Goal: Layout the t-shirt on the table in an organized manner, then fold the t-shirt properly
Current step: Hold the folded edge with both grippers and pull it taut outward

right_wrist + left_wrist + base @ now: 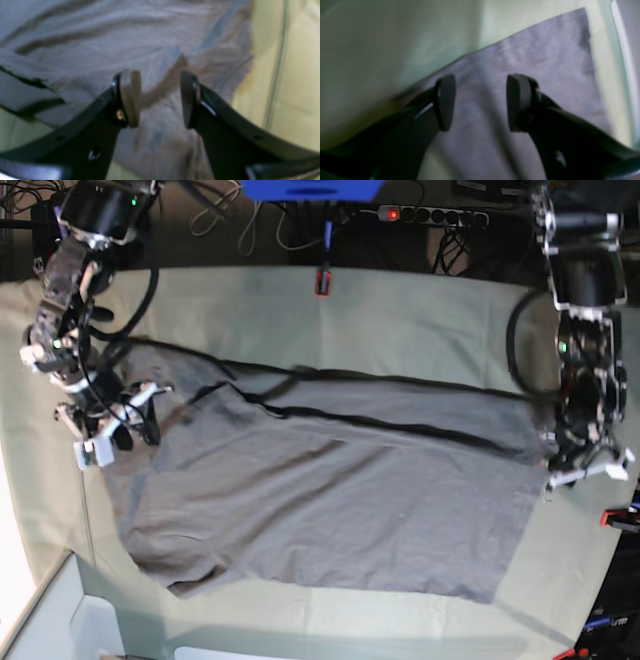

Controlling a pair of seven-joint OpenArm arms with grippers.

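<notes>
The dark grey t-shirt (330,500) lies spread across the table (400,320), with a long fold line running along its far side. My right gripper (122,425) is at the shirt's left end. In the right wrist view it (160,100) stands open over wrinkled grey cloth (100,45), with nothing between the pads. My left gripper (588,470) is at the shirt's right edge. Its wrist view shows it (481,102) open just above the shirt (545,57), near a corner, holding nothing.
Pale green cloth covers the table around the shirt. A red clamp (323,282) sits on the far edge and another (620,518) on the right edge. A white box (60,620) stands at the near left corner. Cables and a power strip (430,215) lie beyond the far edge.
</notes>
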